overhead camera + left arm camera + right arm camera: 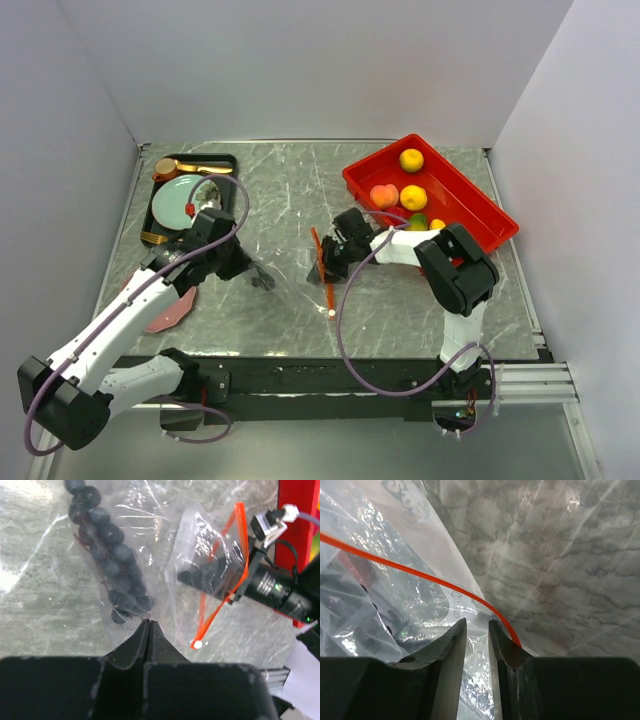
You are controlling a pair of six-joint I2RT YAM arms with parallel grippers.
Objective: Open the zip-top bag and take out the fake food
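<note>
While the left gripper (148, 625) is clamped on a fold of the clear, thin plastic zip-top bag (165, 545) at mid-frame, the right gripper (477, 630) stands with jaws slightly apart, bag film and the orange-red zip strip (420, 575) lying across them. A dark purple plastic grape bunch (107, 560) sits inside the bag, upper left in the left wrist view. Grey print (402, 495) on the film is too warped to read.

Faint grey printing on the zip-top bag (395, 605), upside down, too blurred to read
</note>
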